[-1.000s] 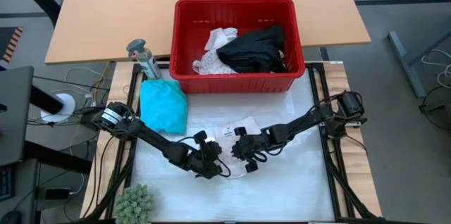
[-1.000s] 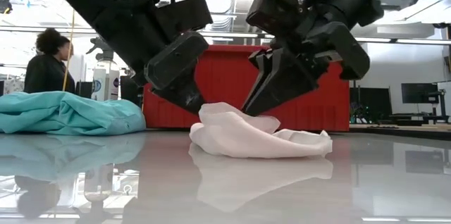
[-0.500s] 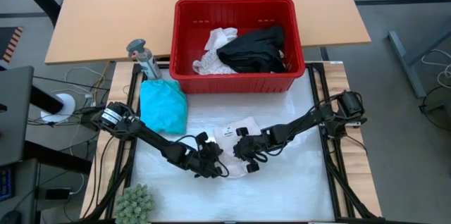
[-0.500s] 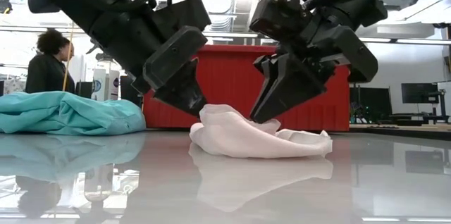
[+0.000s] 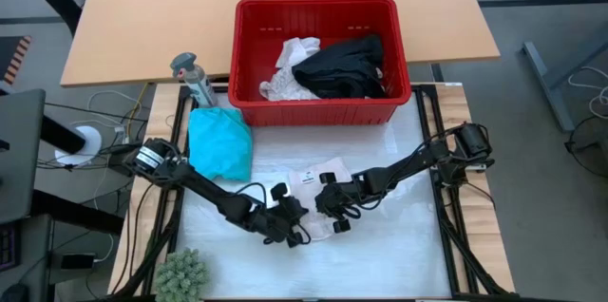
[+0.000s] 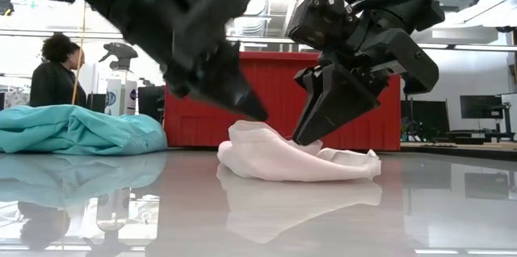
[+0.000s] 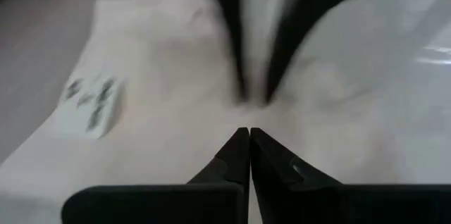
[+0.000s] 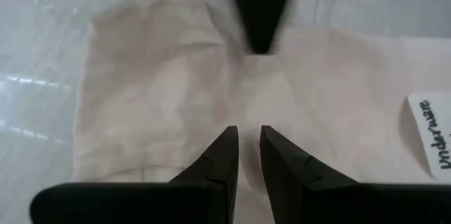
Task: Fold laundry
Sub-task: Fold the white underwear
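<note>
Folding the cream garment (image 6: 295,160) is in hand: left gripper (image 7: 249,134) closed empty, right gripper (image 8: 244,136) narrowly open (touching cloth); next needs a firm pinch.

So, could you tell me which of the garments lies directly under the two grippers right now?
The cream garment with the label, alone mid-table beneath the left gripper and right gripper. The teal garment lies aside, and the black garment is in the red basket.

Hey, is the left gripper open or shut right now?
Shut. In its wrist view the left gripper has both fingertips pressed together, no gap, poised just above the cream garment.
</note>
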